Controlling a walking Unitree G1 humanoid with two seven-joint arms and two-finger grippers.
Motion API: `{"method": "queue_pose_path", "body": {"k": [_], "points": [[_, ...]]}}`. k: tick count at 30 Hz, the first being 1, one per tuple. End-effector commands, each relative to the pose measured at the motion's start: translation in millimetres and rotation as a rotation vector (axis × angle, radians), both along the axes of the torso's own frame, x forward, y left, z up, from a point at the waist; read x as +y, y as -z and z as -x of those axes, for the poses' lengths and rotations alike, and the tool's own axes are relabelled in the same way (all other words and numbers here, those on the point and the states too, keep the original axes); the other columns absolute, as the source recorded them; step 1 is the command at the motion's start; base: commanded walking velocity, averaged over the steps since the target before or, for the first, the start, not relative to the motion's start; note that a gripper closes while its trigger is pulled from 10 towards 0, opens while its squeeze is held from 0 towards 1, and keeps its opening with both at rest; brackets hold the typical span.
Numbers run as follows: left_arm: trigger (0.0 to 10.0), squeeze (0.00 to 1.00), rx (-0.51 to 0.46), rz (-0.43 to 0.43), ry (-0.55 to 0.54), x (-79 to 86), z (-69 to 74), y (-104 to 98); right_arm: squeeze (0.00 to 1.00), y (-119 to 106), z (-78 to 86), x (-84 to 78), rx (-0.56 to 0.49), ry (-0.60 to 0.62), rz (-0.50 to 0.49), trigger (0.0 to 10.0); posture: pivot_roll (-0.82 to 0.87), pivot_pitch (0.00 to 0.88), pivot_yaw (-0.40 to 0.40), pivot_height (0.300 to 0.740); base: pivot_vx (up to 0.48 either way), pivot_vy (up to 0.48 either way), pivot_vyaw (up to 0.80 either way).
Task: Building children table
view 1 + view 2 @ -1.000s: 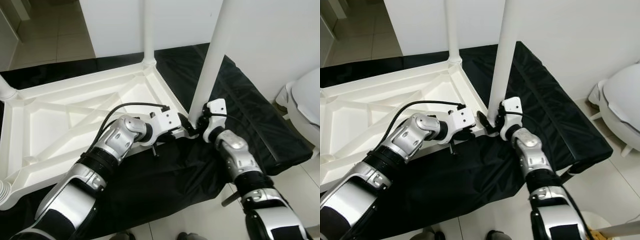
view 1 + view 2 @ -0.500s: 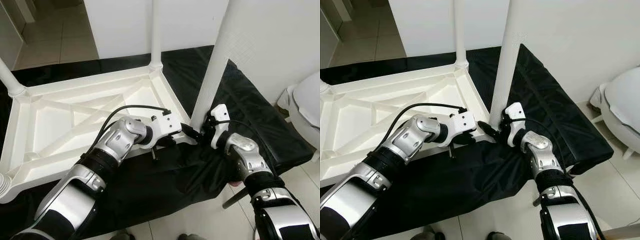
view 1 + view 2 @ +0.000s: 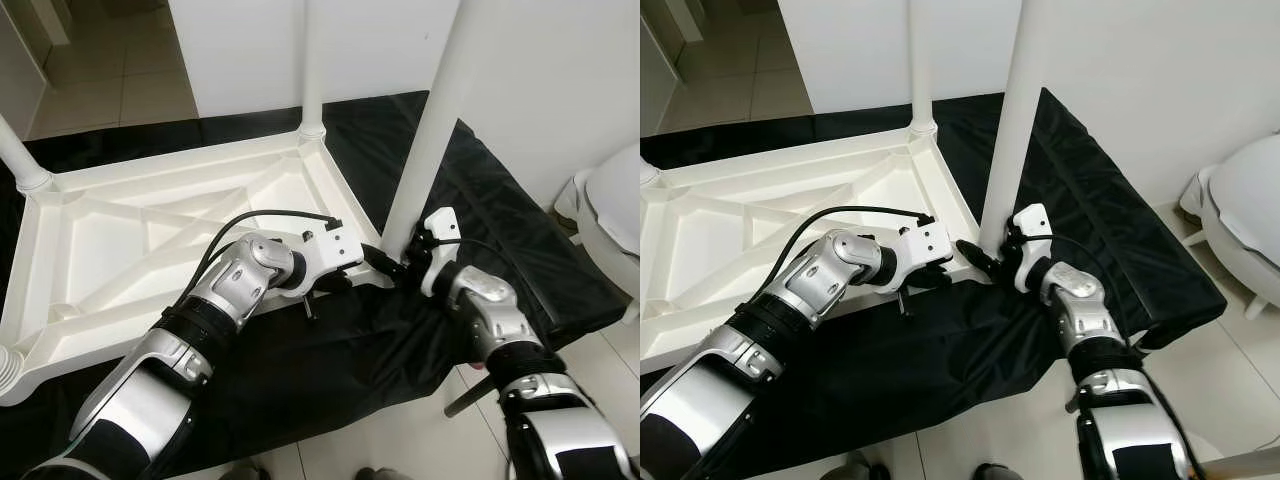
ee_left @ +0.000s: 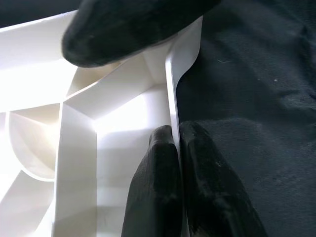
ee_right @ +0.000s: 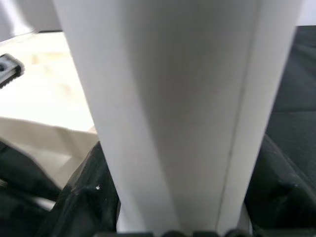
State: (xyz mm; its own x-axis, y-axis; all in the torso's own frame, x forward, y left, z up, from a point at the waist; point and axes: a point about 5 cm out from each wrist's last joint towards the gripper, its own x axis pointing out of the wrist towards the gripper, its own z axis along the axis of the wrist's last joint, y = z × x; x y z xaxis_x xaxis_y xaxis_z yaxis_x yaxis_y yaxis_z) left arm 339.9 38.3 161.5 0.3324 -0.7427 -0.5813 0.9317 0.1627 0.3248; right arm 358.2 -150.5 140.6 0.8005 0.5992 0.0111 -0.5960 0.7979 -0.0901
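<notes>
2 black fingers (image 4: 163, 187) of the left gripper (image 3: 378, 262) pinch the thin white rim at the near right corner of the upturned white plastic children's table top (image 3: 150, 240); the wrist view shows one finger inside the rim and one outside, pressed together on the plastic. That corner is where the ribbed underside meets the black cloth (image 3: 330, 370) spread beneath it.

Just beside it, the right gripper (image 3: 412, 262) sits at the foot of the tall white round table leg (image 3: 430, 130), which stands upright in the corner socket. From the wrist camera, the leg (image 5: 173, 113) fills the gap between the dark fingers on either side, so the fingers are clamped around its base. The 2 grippers are almost touching at that corner.

Farther back, a 2nd white leg (image 3: 310, 60) rises from the far right corner of the table top, and a 3rd leg (image 3: 18, 160) stands at the far left corner. The underside shows crossing diagonal ribs.

Both silver arms reach forward from below, the left (image 3: 230, 295) lying across the near edge of the table top, the right (image 3: 490, 320) over the cloth. A white rounded object (image 3: 610, 200) stands on the pale tiled floor (image 3: 120, 70) to the right, against the white wall (image 3: 560, 80).
</notes>
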Motion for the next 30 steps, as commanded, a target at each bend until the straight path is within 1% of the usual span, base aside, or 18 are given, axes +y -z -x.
{"method": "queue_pose_path", "body": {"k": [1,2,4,5,6,9,11,13,14,16,17,19,20,21,24,28,29,30], "points": [[10.0,0.0,-0.017,-0.016,-0.011,10.2,-3.3,-5,0.0,18,-0.1,-28.9,0.103,0.252,-0.061,0.0,-0.06,0.066,0.038,0.74,0.0,0.0,0.0],[10.0,0.0,-0.017,-0.016,-0.011,10.2,-3.3,-5,0.0,18,-0.1,-28.9,0.103,0.252,-0.061,0.0,-0.06,0.066,0.038,0.74,0.0,0.0,0.0],[10.0,0.0,-0.016,-0.016,-0.009,10.3,-3.0,-4,0.0,19,-2.1,-24.2,0.113,0.345,-0.1,0.0,-0.06,0.066,0.041,0.74,0.0,0.0,0.0],[10.0,0.0,-0.016,-0.016,-0.009,10.3,-3.0,-4,0.0,19,-2.1,-24.2,0.113,0.345,-0.1,0.0,-0.06,0.066,0.041,0.74,0.0,0.0,0.0],[10.0,0.0,-0.016,-0.016,-0.009,10.3,-3.0,-4,0.0,19,-3.2,-22.9,0.12,0.394,-0.122,0.0,-0.06,0.066,0.041,0.74,0.0,0.0,0.0],[10.0,0.0,-0.015,-0.018,-0.006,10.0,-3.1,-5,0.0,17,-4.0,-18.5,0.103,0.538,-0.134,0.0,-0.06,0.067,0.043,0.74,0.0,0.0,0.0],[10.0,0.0,-0.015,-0.018,-0.006,10.0,-3.1,-5,0.0,17,-4.0,-18.5,0.103,0.538,-0.134,0.0,-0.06,0.067,0.043,0.74,0.0,0.0,0.0],[10.0,0.0,-0.017,-0.02,-0.005,10.1,-3.5,-5,0.0,17,-2.8,-15.2,0.089,0.631,-0.128,0.0,-0.06,0.067,0.044,0.74,0.0,0.0,0.0],[10.0,0.0,-0.018,-0.02,-0.005,9.8,-3.6,-5,0.0,17,-1.1,-13.9,0.082,0.703,-0.143,0.0,-0.07,0.066,0.045,0.74,0.0,0.0,0.0],[10.0,0.0,-0.018,-0.02,-0.005,9.8,-3.6,-5,0.0,17,-1.1,-13.9,0.082,0.703,-0.143,0.0,-0.07,0.066,0.045,0.74,0.0,0.0,0.0],[10.0,0.0,-0.019,-0.02,-0.005,9.6,-3.6,-5,0.0,18,0.3,-13.3,0.078,0.752,-0.153,0.0,-0.07,0.066,0.045,0.74,0.0,0.0,0.0],[10.0,0.0,-0.019,-0.019,-0.004,8.9,-3.6,-5,0.0,20,5.6,-1.8,0.071,0.845,-0.187,0.0,-0.07,0.064,0.044,0.74,0.0,0.0,0.0],[10.0,0.0,-0.019,-0.019,-0.004,8.9,-3.6,-5,0.0,20,5.6,-1.8,0.071,0.845,-0.187,0.0,-0.07,0.064,0.044,0.74,0.0,0.0,0.0],[10.0,0.0,-0.02,-0.018,-0.004,8.7,-3.6,-5,0.0,21,7.2,3.3,0.069,0.86,-0.189,0.0,-0.07,0.063,0.043,0.74,0.0,0.0,0.0],[10.0,0.0,-0.022,-0.017,-0.005,8.5,-3.8,-6,0.0,21,7.9,9.5,0.07,0.859,-0.185,0.0,-0.06,0.063,0.039,0.74,0.0,0.0,0.0],[10.0,0.0,-0.021,-0.016,-0.007,8.6,-3.6,-5,0.0,19,6.8,5.4,0.067,0.869,-0.184,0.0,-0.06,0.064,0.037,0.74,0.0,0.0,0.0],[10.0,0.0,-0.021,-0.016,-0.008,8.9,-3.5,-5,0.0,18,6.2,3.0,0.064,0.875,-0.182,0.3,-0.06,0.065,0.038,0.74,0.0,0.0,0.0],[10.0,0.0,-0.02,-0.016,-0.009,9.0,-3.5,-4,0.0,18,5.8,1.1,0.059,0.882,-0.172,9.3,-0.06,0.065,0.038,0.74,0.0,0.0,0.0]]}}
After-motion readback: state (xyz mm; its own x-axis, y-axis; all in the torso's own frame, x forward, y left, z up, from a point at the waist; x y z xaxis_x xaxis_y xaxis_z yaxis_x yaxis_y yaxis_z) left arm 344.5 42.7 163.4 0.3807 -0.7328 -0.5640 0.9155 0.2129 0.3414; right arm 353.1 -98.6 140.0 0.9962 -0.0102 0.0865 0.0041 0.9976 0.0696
